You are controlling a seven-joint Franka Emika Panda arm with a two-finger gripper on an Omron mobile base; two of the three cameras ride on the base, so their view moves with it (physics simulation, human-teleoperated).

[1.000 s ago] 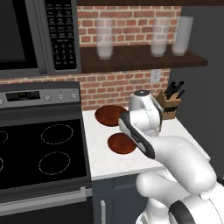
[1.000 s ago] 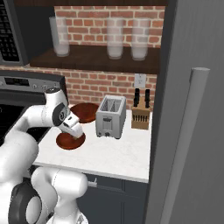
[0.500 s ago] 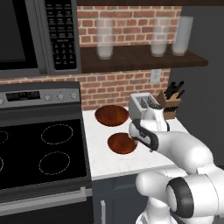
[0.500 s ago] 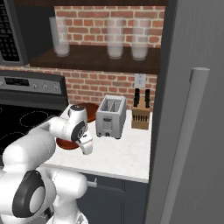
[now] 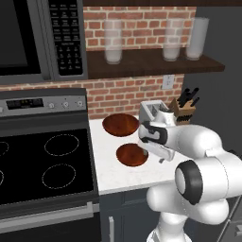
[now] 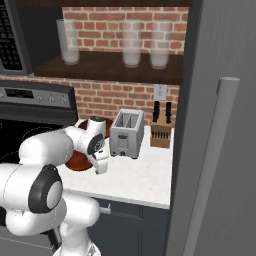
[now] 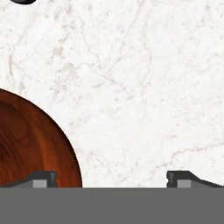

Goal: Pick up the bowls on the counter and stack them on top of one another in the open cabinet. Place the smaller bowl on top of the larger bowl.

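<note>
Two reddish-brown bowls lie on the white counter (image 5: 108,170). The wider, larger bowl (image 5: 120,124) is at the back near the brick wall. The narrower, smaller bowl (image 5: 131,154) is in front of it, partly behind my arm (image 6: 77,161). My gripper (image 5: 162,159) hangs low over the counter just off this bowl's right edge, pointing down. In the hand view my gripper (image 7: 113,179) is open with bare counter (image 7: 131,87) between its tips, and the bowl's rim (image 7: 35,144) lies by one fingertip (image 7: 43,178). The open cabinet shelf (image 5: 146,64) runs above.
A silver toaster (image 5: 153,110) and a knife block (image 5: 185,111) stand right of the bowls. Three glasses (image 5: 113,42) occupy the shelf. The black stove (image 5: 42,165) lies left of the counter, under a microwave (image 5: 28,38). A tall grey door (image 6: 220,150) bounds the right.
The hand has swung down from above the front bowl to just off its right edge, close to the counter. The jaws stayed open and the bowls have not moved.
</note>
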